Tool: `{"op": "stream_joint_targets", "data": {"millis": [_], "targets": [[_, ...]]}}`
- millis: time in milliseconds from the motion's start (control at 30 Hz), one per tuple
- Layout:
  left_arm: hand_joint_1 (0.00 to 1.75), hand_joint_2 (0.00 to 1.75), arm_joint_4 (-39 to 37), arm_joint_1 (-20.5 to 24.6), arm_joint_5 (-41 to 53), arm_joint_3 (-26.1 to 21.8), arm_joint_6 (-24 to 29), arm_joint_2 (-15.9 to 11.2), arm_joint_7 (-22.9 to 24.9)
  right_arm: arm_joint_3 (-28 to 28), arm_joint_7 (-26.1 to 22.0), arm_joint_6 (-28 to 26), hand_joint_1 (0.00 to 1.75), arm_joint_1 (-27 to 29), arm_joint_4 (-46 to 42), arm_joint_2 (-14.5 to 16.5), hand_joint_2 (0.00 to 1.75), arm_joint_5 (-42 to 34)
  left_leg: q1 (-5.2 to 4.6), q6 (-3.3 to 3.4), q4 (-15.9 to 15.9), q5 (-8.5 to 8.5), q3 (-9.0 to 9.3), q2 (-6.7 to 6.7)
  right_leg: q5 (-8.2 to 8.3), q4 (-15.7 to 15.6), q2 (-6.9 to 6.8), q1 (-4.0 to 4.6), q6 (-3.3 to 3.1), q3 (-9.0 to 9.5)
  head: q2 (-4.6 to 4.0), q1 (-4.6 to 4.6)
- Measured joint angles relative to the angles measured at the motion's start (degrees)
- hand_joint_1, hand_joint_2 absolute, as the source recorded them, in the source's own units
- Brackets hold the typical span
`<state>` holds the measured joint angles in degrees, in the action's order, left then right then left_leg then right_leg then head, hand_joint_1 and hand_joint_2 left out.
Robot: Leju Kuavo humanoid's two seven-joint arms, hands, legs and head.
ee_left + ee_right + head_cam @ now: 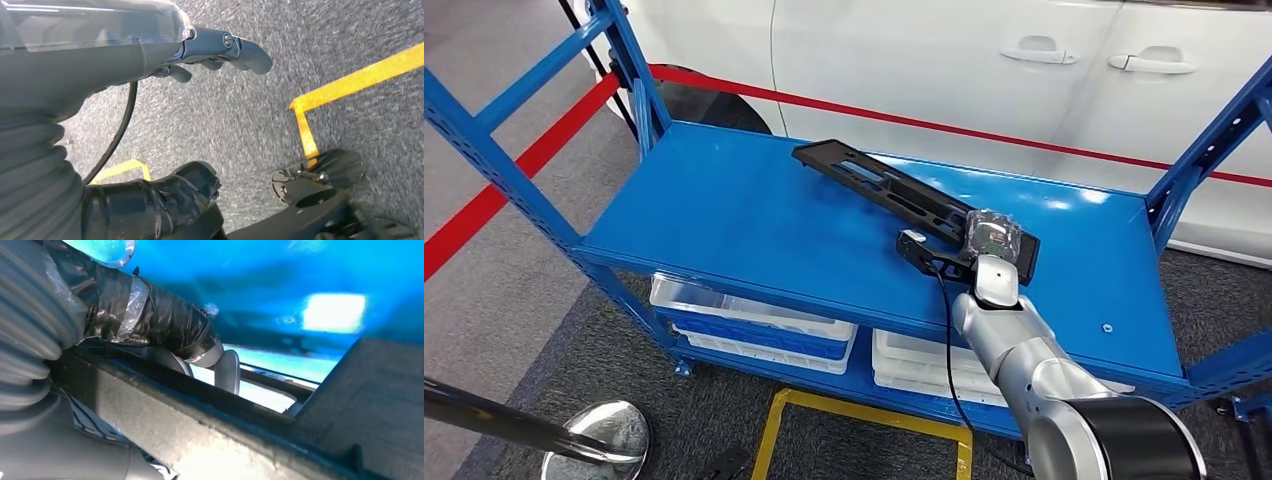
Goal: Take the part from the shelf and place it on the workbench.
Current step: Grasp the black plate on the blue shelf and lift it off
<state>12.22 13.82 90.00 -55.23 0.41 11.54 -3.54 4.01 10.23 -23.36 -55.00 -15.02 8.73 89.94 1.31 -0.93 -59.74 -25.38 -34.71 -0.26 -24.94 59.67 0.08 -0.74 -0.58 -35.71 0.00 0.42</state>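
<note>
A long, flat black part of matt plastic, pierced with slots and cut-outs, lies slantwise across the top of a blue metal shelf, running from near the back edge toward the front right. The shelf top is smooth painted steel that throws back soft glare; its uprights are punched blue angle posts.

The right hand sits at the part's near end, over the front right stretch of the surface. From the head view its clear-covered back rests on top of the part, and a small black block juts out beside it toward the front edge. In the right wrist view the thumb, wrapped in black tape, curls over the edge of the part, whose grainy, lightly scuffed rim runs close under it; the hand grips the part there.

The left hand hangs over speckled grey carpet, its dark fingers held loosely apart with nothing in them, a taped thumb lower in that view. Yellow tape lines cross the carpet.

Beneath the top, white plastic trays sit on the lower level. Behind the shelf stands a white car with a red barrier belt stretched in front of it, and a shiny chrome post base rests on the floor near the front left corner.
</note>
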Motion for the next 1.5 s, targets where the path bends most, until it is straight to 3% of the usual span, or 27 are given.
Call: {"op": "stream_joint_targets", "data": {"millis": [100,167,267,300,333,367,467,533,600,667,767,800,833,867,900,967,1000,1100,1167,1233,1300,1333,1367,1400,1500], "targets": [[0.0,1.75,0.0,-0.14,0.01,0.01,0.17,-0.07,0.19,0.0,0.62,-0.06,1.75,0.21,0.0,-0.37,1.75,0.01,-0.23,1.07,0.83,0.1,0.08,-0.04,0.25,-0.26,0.11,0.07,0.99,-0.25,0.0,0.01],[0.0,1.75,0.0,-0.12,0.01,0.02,0.21,-0.13,0.21,0.0,0.77,-0.1,1.75,0.28,0.0,-0.7,1.75,0.01,-0.13,1.96,1.33,0.47,0.23,0.03,-1.03,1.37,0.06,-0.05,1.44,-1.04,0.0,0.02],[0.0,1.75,0.0,-0.04,0.01,0.06,0.22,-0.15,0.2,-0.01,0.8,-0.05,1.75,0.53,0.01,-1.13,1.75,0.01,-0.25,2.82,1.56,0.61,0.24,0.1,-6.04,11.64,0.03,-0.05,1.64,-5.82,0.0,0.03],[0.0,1.75,0.0,-0.06,0.01,0.07,0.22,-0.16,0.21,-0.01,0.84,-0.02,1.75,0.73,0.02,-1.24,1.75,0.01,-0.31,2.9,1.51,0.57,0.24,0.1,-6.93,14.74,0.03,-0.04,1.67,-7.34,0.0,0.03],[0.0,1.75,0.0,-0.09,0.01,0.07,0.22,-0.16,0.24,0.0,0.87,0.03,1.75,0.88,0.02,-1.32,1.75,0.01,-0.35,2.93,1.45,0.52,0.27,0.07,-6.76,15.99,0.02,-0.04,1.64,-8.01,0.0,0.03],[0.0,1.75,0.0,-0.11,0.01,0.07,0.23,-0.16,0.26,0.01,0.92,0.07,1.75,0.93,0.02,-1.37,1.75,0.01,-0.36,2.92,1.37,0.45,0.33,0.03,-5.49,14.86,0.01,-0.04,1.54,-7.5,0.0,0.04],[0.0,1.75,0.0,-0.1,0.01,0.07,0.28,-0.15,0.29,0.01,1.01,0.12,1.75,0.59,0.0,-1.48,1.75,0.01,-0.48,2.51,0.94,0.03,0.45,-0.1,-0.52,3.92,-0.03,0.11,0.85,-2.3,0.0,0.02],[0.0,1.75,0.0,-0.05,0.01,0.07,0.32,-0.16,0.3,0.03,0.98,0.12,1.75,0.37,-0.01,-1.49,1.75,0.02,-0.64,1.97,0.83,-0.13,0.37,-0.11,0.06,0.34,0.0,0.37,0.55,-0.57,0.0,0.0],[0.0,1.75,0.0,-0.01,0.01,0.07,0.34,-0.19,0.31,0.05,0.93,0.11,1.75,0.24,-0.03,-1.49,1.75,0.03,-0.67,1.35,1.0,-0.15,0.44,-0.13,0.14,0.0,0.02,0.39,0.2,-0.31,0.0,0.0],[0.0,1.75,0.0,-0.01,0.01,0.07,0.37,-0.22,0.31,0.05,0.93,0.11,1.75,0.09,-0.04,-1.49,1.75,0.03,-0.61,0.72,-0.23,-1.2,0.04,-0.1,0.37,-0.51,-0.14,0.08,-0.44,0.05,0.0,-0.02],[0.0,1.75,0.0,-0.06,0.01,0.08,0.38,-0.23,0.32,0.05,0.96,0.11,1.75,0.0,-0.04,-1.48,1.75,0.03,-0.34,-0.06,-9.57,-6.08,-4.12,-0.04,0.47,-0.78,-0.32,-0.12,-1.0,0.23,0.0,-0.07],[0.0,1.75,0.0,-0.12,-0.01,0.09,0.38,-0.23,0.36,0.06,0.98,0.13,1.75,0.07,-0.03,-1.48,1.75,0.03,-0.23,-0.27,-12.94,-7.27,-5.72,-0.03,0.46,-0.77,-0.32,-0.09,-1.02,0.23,0.0,-0.05],[0.0,1.75,0.0,-0.19,-0.05,0.09,0.4,-0.24,0.45,0.08,1.01,0.14,1.75,0.16,-0.02,-1.49,1.75,0.03,-0.15,-0.42,-14.67,-7.43,-6.63,-0.02,0.45,-0.75,-0.3,-0.08,-1.02,0.23,0.0,-0.05],[0.0,1.75,0.0,-0.25,-0.1,0.08,0.46,-0.28,0.59,0.09,1.04,0.15,1.75,0.23,-0.01,-1.49,1.75,0.03,-0.08,-0.49,-14.17,-6.47,-6.49,0.0,0.44,-0.72,-0.26,-0.09,-1.0,0.25,0.0,-0.06],[0.0,1.75,0.0,-0.27,-0.15,0.08,0.54,-0.34,0.75,0.11,1.08,0.16,1.75,0.27,-0.01,-1.5,1.75,0.03,-0.02,-0.49,-11.3,-4.57,-5.18,0.03,0.4,-0.68,-0.21,-0.12,-0.95,0.3,0.0,-0.06],[0.0,1.75,0.0,-0.22,-0.17,0.07,0.73,-0.5,1.02,0.14,1.3,0.2,1.75,0.25,-0.02,-1.51,1.75,0.03,-0.04,-0.26,-3.08,-1.02,-1.32,0.08,0.28,-0.54,-0.11,-0.05,-0.61,0.32,0.0,-0.06],[0.0,1.75,0.0,-0.18,-0.14,0.07,0.79,-0.55,1.08,0.19,1.55,0.36,1.75,0.22,-0.02,-1.54,1.75,0.03,-0.13,0.02,-0.27,-0.16,0.01,0.05,0.26,-0.5,-0.07,0.03,-0.32,0.27,0.0,-0.04],[0.0,1.75,0.0,-0.23,-0.02,0.07,0.85,-0.61,1.17,1.35,2.95,2.4,1.75,-0.18,-0.01,-1.72,1.75,0.03,-0.45,1.03,1.36,0.12,0.61,-0.05,0.53,-0.71,0.01,0.12,0.69,0.17,0.0,0.01],[0.0,1.75,0.0,-0.2,0.0,0.07,0.89,-0.63,1.27,2.65,3.77,4.96,1.75,-1.21,0.0,-2.19,1.75,-0.01,-0.37,1.95,1.89,0.54,0.76,0.06,-0.27,0.23,0.03,-0.07,1.25,-0.33,0.0,0.02],[0.0,1.75,0.0,-0.1,0.01,0.07,0.87,-0.63,1.38,3.35,3.96,7.79,1.75,-2.87,0.0,-2.77,1.75,-0.02,-0.26,2.63,2.27,0.87,0.81,0.21,-3.28,5.32,0.05,-0.17,1.45,-2.74,0.0,0.04],[0.0,1.75,0.0,-0.11,-0.01,0.07,0.7,-0.65,1.41,3.94,3.85,10.4,1.75,-4.51,0.0,-3.33,1.75,0.01,-0.33,2.85,2.18,0.88,0.65,0.24,-6.62,13.07,0.03,-0.16,1.58,-6.35,0.0,0.05],[0.0,1.75,0.0,-0.15,-0.03,0.06,0.58,-0.66,1.4,4.22,3.81,11.31,1.75,-5.12,0.0,-3.65,1.75,0.01,-0.35,2.89,2.11,0.85,0.61,0.23,-7.38,15.78,0.02,-0.17,1.66,-7.63,0.0,0.05],[0.0,1.75,0.0,-0.21,-0.05,0.05,0.45,-0.67,1.37,4.48,3.85,11.96,1.75,-5.67,0.0,-3.97,1.75,0.01,-0.35,2.94,2.02,0.8,0.6,0.18,-7.26,16.92,0.01,-0.19,1.7,-8.22,0.0,0.05],[0.0,1.75,0.0,-0.26,-0.07,0.05,0.35,-0.68,1.34,4.71,3.95,12.34,1.75,-6.21,0.0,-4.27,1.75,0.01,-0.34,2.95,1.88,0.72,0.61,0.1,-6.19,16.03,-0.01,-0.23,1.69,-7.85,0.0,0.05],[0.0,1.75,0.0,-0.3,-0.09,0.03,0.21,-0.68,1.29,5.52,4.15,12.84,1.75,-8.05,-0.02,-4.94,1.75,0.02,-0.38,2.51,1.1,0.1,0.5,-0.13,-0.97,6.05,-0.08,-0.33,1.42,-3.24,0.0,0.06]]}}
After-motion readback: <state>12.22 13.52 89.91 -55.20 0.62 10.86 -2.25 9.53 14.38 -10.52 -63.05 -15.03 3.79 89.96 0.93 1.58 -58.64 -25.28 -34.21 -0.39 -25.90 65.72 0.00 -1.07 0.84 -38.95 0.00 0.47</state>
